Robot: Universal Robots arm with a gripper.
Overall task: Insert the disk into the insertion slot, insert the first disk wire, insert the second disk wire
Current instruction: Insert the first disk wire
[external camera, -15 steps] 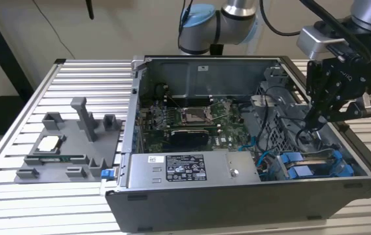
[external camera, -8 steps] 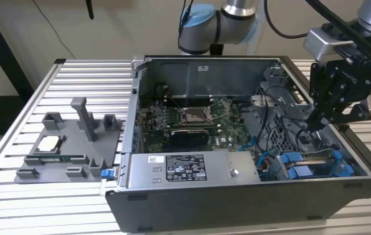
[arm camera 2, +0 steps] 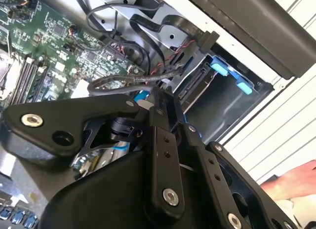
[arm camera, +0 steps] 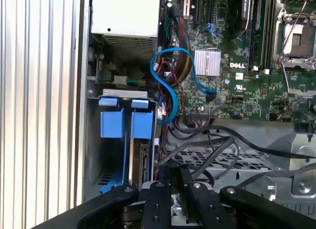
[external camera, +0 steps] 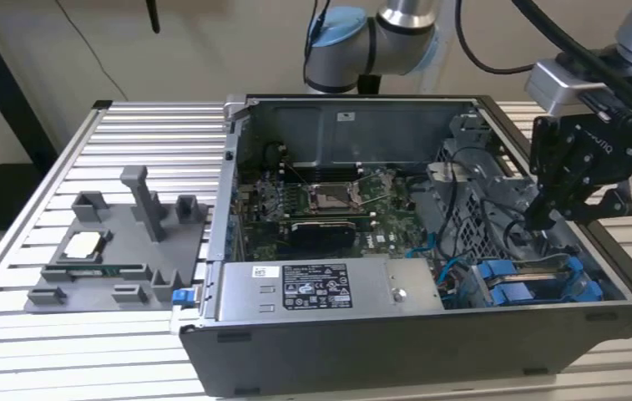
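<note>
Open case (external camera: 405,351) lies on a slatted table (external camera: 26,351). Gripper (external camera: 541,224) hangs over the case at the exterior view's right, tips down inside near the blue fittings.

Jaws are drawn close together with a thin gap, seen in both wrist views. Something is most likely pinched between them.

In the first wrist view the gripper (arm camera: 175,171) sits just beside the slot (arm camera: 93,140), with black cables (arm camera: 217,145) running right at its tips.

Disk (arm camera: 143,162) is in the slot, its edge showing below the blue caddy tabs (arm camera: 111,123). How far in it sits is unclear.

Blue wire (arm camera: 170,81) loops over the board (arm camera: 237,91). Its dark plug end (arm camera: 210,96) lies on the board, apart from the disk.

In the second wrist view a flat black cable with a connector (arm camera 2: 207,39) hangs over the slot (arm camera 2: 224,103). A cable bundle (arm camera 2: 133,80) crosses just beside the gripper (arm camera 2: 165,99) tips.

Grey supply box (external camera: 327,288) sits at the case's near side and the CPU socket (external camera: 331,197) is mid-board.

Grey fixture (external camera: 115,251) sits on the table at the exterior view's left, well apart from the gripper.

A hand (arm camera 2: 295,182) rests on the table slats outside the case.
</note>
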